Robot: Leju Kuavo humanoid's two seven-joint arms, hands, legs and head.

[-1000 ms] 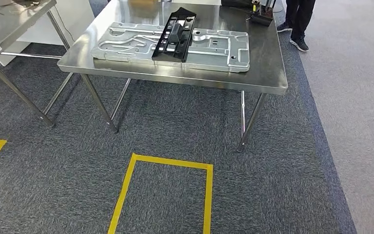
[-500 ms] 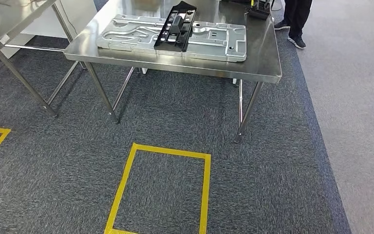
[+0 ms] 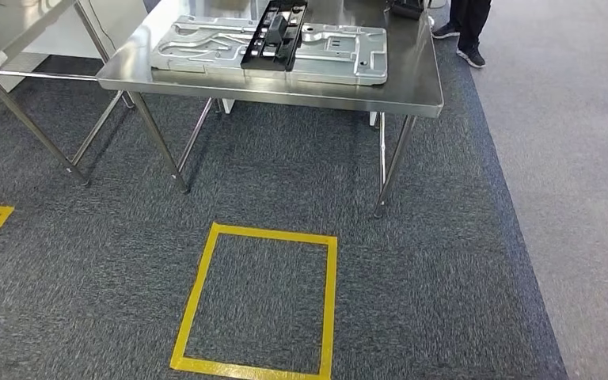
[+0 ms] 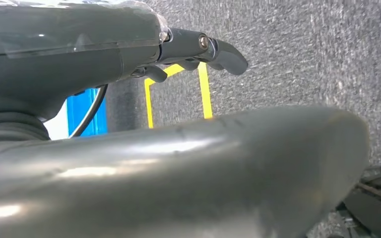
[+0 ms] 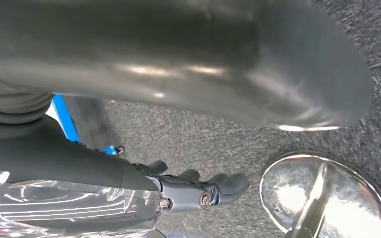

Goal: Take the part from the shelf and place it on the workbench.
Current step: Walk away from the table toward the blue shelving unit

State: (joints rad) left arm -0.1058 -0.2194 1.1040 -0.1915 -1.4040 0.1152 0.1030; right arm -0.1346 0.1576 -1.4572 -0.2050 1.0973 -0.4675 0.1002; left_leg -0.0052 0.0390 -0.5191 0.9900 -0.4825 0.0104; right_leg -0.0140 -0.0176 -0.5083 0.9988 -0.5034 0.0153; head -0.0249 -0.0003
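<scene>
Steel workbench (image 3: 412, 91) bearing black part (image 3: 273, 36); yellow tape square (image 3: 255, 301) before it; both robot hands open and empty.

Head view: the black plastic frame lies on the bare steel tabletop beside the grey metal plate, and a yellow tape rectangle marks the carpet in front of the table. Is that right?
Not quite. In the head view the black plastic frame lies on top of the grey metal plate, across its middle, not beside it on the steel table. The rest stands: a yellow tape rectangle marks the carpet in front of the table.
</scene>
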